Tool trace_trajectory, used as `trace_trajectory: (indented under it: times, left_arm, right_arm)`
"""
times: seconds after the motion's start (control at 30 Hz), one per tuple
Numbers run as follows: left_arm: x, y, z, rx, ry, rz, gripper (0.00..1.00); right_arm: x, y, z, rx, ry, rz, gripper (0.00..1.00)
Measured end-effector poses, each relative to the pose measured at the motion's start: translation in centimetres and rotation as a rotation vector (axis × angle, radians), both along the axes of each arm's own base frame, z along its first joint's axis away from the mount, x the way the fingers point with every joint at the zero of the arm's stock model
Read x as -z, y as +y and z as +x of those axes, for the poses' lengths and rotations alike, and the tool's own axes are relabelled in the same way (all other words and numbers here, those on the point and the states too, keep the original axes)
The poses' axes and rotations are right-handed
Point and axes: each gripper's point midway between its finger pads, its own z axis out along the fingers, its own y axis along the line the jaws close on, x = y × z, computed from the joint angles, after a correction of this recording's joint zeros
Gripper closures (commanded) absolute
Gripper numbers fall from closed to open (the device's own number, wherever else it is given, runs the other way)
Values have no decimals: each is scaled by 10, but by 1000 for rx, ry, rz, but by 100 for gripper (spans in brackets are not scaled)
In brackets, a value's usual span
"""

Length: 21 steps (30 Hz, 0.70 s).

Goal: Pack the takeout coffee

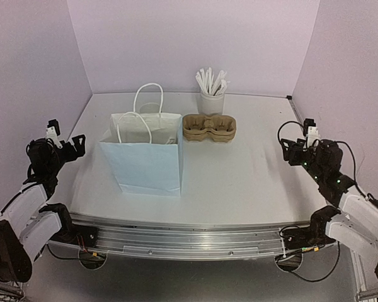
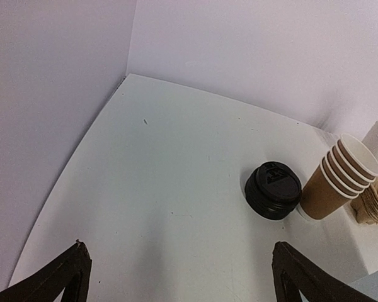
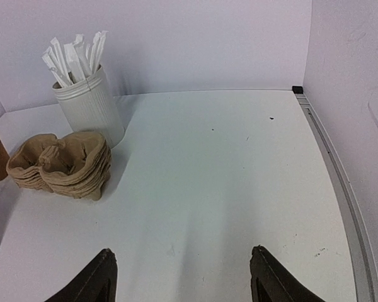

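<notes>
No single lidded brown cup shows in any view; the takeout coffee is out of view. A white paper bag (image 1: 145, 157) with handles stands open left of the table's centre. My left gripper (image 1: 66, 146) is open and empty at the left edge; in its wrist view (image 2: 179, 251) it hovers above bare table, short of a pile of black lids (image 2: 273, 189) and a nested stack of brown cups (image 2: 340, 179). My right gripper (image 1: 296, 148) is open and empty at the right edge, over bare table in its wrist view (image 3: 181, 251).
A stack of brown pulp cup carriers (image 1: 209, 127) lies right of the bag and shows in the right wrist view (image 3: 60, 165). A white ribbed container of wrapped sticks (image 1: 211, 94) stands behind it (image 3: 88, 107). Lilac walls close the back and sides.
</notes>
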Motion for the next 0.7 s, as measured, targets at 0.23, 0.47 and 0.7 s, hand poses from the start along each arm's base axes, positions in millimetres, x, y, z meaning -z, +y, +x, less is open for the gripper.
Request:
trace_trajectory:
  times: [0.23, 0.47, 0.7]
  left_arm:
    - [9, 19, -4, -107, 58, -49, 0]
    - [15, 32, -7, -189, 117, -65, 0]
    - [14, 32, -7, -189, 118, -65, 0]
  right_arm:
    - [26, -7, -18, 6, -71, 15, 32]
    - [11, -7, -16, 8, -142, 35, 32]
    - [12, -7, -12, 9, -147, 21, 32]
